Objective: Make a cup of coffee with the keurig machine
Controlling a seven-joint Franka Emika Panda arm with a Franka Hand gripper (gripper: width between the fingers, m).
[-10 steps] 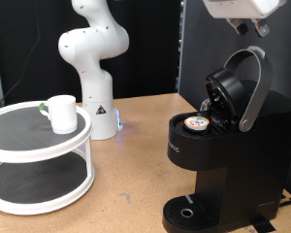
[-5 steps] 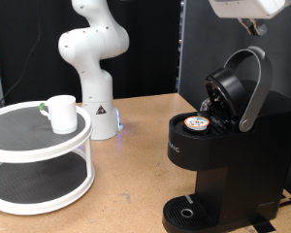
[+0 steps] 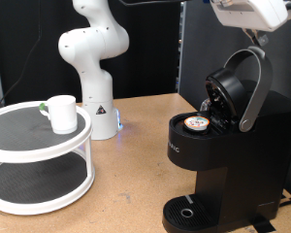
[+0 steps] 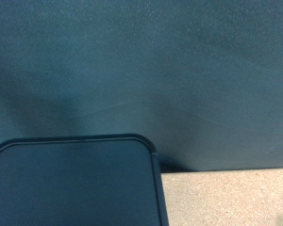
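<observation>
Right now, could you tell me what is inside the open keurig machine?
A pod with a printed foil top sits in the keurig machine under the raised lid; the pod's body is hidden.

White cup (image 3: 61, 113) stands upright at the exterior view's left; black keurig machine (image 3: 215, 165) right, lid open

Two-tier round white stand (image 3: 39, 160) at the exterior view's left, dark mesh shelves, sitting on the tan worktop (image 3: 136, 155); black panel (image 3: 199, 49) upright behind, toward the exterior view's right; my wrist view fills with dark blue-grey wall (image 4: 141, 66), a rounded dark slab (image 4: 71, 184), a strip of speckled tan surface (image 4: 226, 200).
</observation>
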